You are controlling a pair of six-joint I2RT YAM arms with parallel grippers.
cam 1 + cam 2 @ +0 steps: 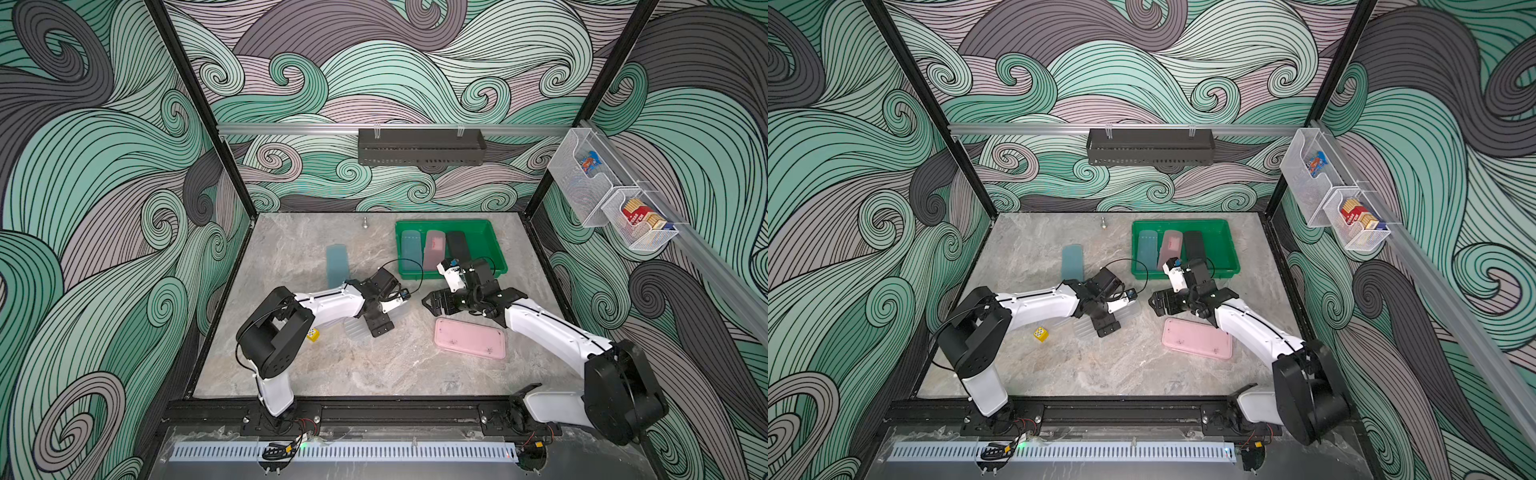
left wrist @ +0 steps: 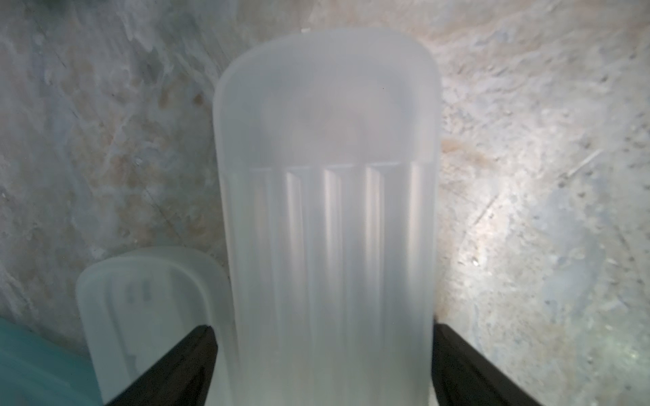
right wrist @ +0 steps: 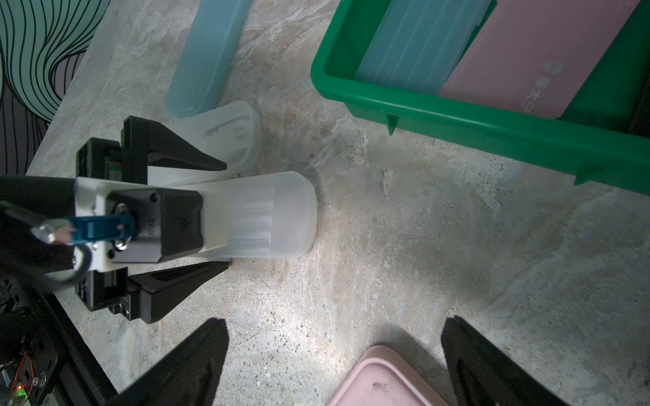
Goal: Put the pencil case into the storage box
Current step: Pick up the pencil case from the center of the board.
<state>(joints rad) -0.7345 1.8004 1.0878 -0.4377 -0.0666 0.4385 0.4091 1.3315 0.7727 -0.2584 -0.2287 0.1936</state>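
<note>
The step in hand looked like the grasp of the frosted white pencil case [image 2: 327, 175]. It lay near the middle of the worktop [image 1: 374, 365], well short of the storage box [image 1: 486, 245] at the rear right corner. The left gripper [image 2: 323, 328] straddled one end of it, a jaw close along each long side. Whether they pressed the case or only flanked it could not be told. A good grasp would squeeze squarely across the ribbed width. It would then lift clear of the white lid-like piece [image 2: 140, 309] just beside it before swinging over the box rim. The left forearm ran low and nearly level from the front edge. The right gripper [image 3: 336, 321] hovered opposite, jaws wide apart and empty, near a flat pink case [image 1: 469, 343].
</note>
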